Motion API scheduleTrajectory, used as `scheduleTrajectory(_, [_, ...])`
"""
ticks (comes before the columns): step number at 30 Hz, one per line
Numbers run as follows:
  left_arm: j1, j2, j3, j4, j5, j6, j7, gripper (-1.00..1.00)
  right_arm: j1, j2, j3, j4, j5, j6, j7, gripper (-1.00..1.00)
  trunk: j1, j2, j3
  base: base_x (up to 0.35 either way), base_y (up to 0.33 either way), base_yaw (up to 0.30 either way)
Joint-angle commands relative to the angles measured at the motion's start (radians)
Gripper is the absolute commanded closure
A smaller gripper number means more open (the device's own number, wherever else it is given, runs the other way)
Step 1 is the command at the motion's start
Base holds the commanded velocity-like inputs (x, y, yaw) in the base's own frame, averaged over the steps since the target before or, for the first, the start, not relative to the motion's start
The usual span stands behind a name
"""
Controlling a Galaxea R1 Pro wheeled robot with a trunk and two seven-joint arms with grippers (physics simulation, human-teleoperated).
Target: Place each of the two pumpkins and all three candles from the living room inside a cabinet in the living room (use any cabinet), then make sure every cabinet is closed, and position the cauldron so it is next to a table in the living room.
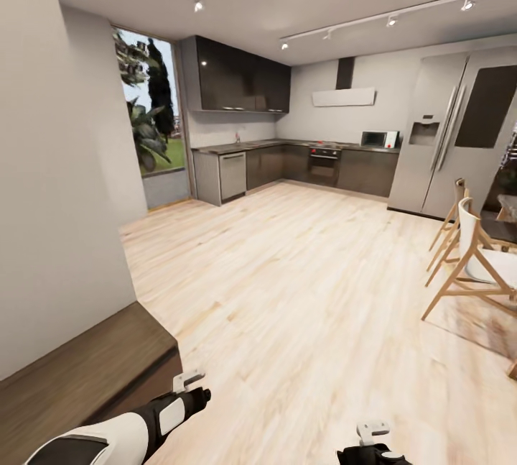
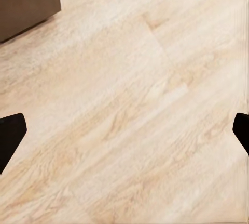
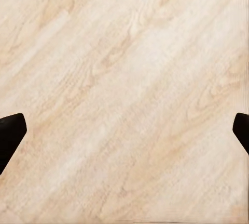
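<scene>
Left hand (image 2: 124, 130): nearest the camera, low over the floor; its 2 fingertips sit far apart at the edges of the wrist view with nothing between them, so wide and empty.
Right hand (image 3: 124, 130): likewise low over bare boards, fingers spread wide, holding nothing.
Floor (image 1: 301, 292): pale wood planks running from the robot to the kitchen.
Kitchen (image 1: 287, 134): dark units along the far wall, a large fridge (image 1: 452, 134) to the right, wooden chairs (image 1: 470, 256) nearer.
Cabinet (image 1: 86, 371): a low dark-brown top just beside the left arm, against the wall; its front is turned away, so open or closed cannot be told.
Progress: no pumpkin, candle, cauldron or coffee table can be checked from here; the robot seems in transit, both hands free.
</scene>
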Motion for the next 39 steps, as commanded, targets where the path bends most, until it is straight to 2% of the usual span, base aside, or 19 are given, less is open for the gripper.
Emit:
scheduleTrajectory(1, [-0.001, 0.000, -0.007, 0.001, 0.008, 0.002, 0.002, -1.00, -0.001, 0.000, 0.007, 0.002, -0.011, -0.004, 0.005, -1.00, 0.000, -0.001, -0.001, 0.000, 0.000, -0.292])
scheduleTrajectory(26, [-0.001, -0.003, -0.007, 0.002, 0.008, 0.002, 0.002, -1.00, -0.001, 0.000, 0.007, 0.002, -0.011, -0.004, 0.002, -1.00, 0.000, -0.001, -0.001, 0.000, 0.000, -0.294])
scheduleTrajectory(39, [0.000, -0.008, -0.007, 0.003, 0.008, 0.001, 0.002, -1.00, 0.016, 0.000, 0.008, 0.002, -0.011, -0.004, 0.001, -1.00, 0.000, -0.001, 0.012, 0.000, 0.000, -0.252])
